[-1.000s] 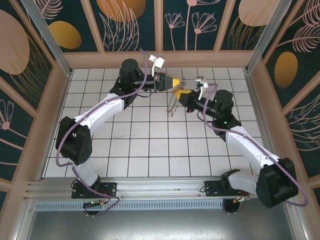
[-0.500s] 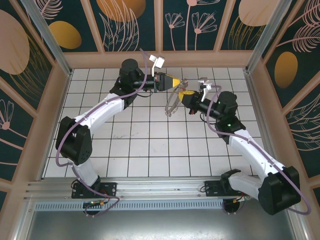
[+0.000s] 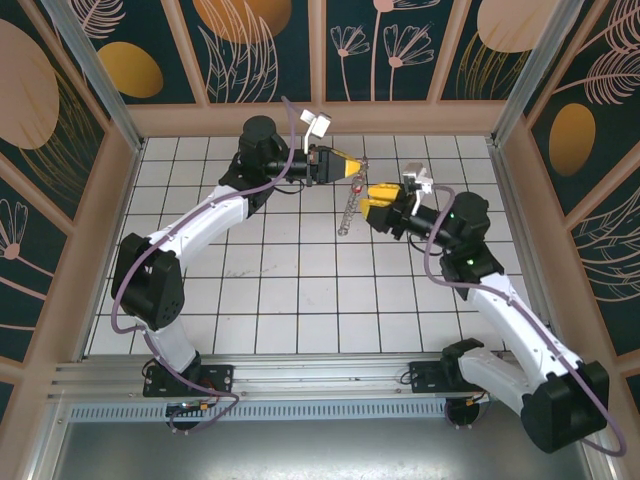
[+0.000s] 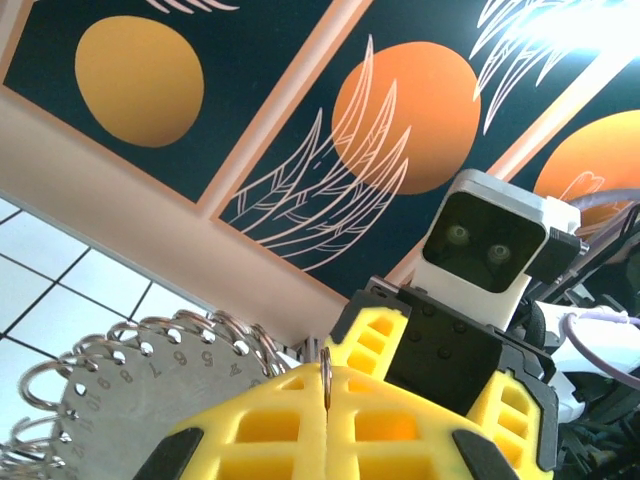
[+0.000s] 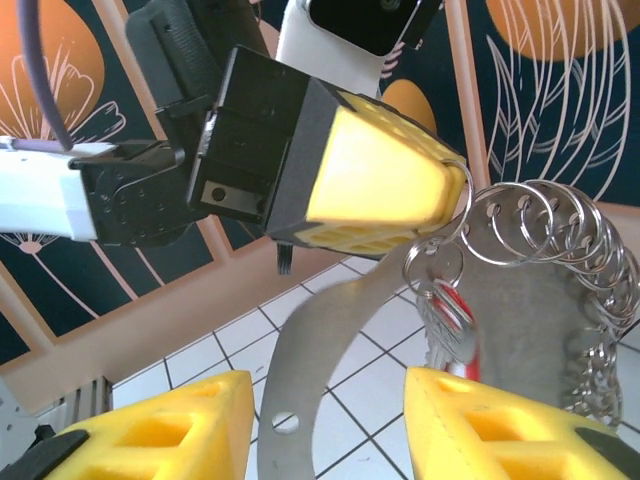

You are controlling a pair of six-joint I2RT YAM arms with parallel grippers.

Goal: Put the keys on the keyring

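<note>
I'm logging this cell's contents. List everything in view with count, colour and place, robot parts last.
keyring: one, pale grey strip edged with many silvery rings, hanging in the air from the left pincer, above the back of the table.
key: one, red-headed, hanging among the rings just below the left pincer's tip.
table: one, white tiles with dark joints, under both arms.
wall panels: several, dark teal with orange discs and pale leaf drawings, around the table.
left pincer: one, yellow fingers, shut on a ring of the keyring.
right pincer: one, yellow fingers, open, facing the keyring, holding nothing.
</note>
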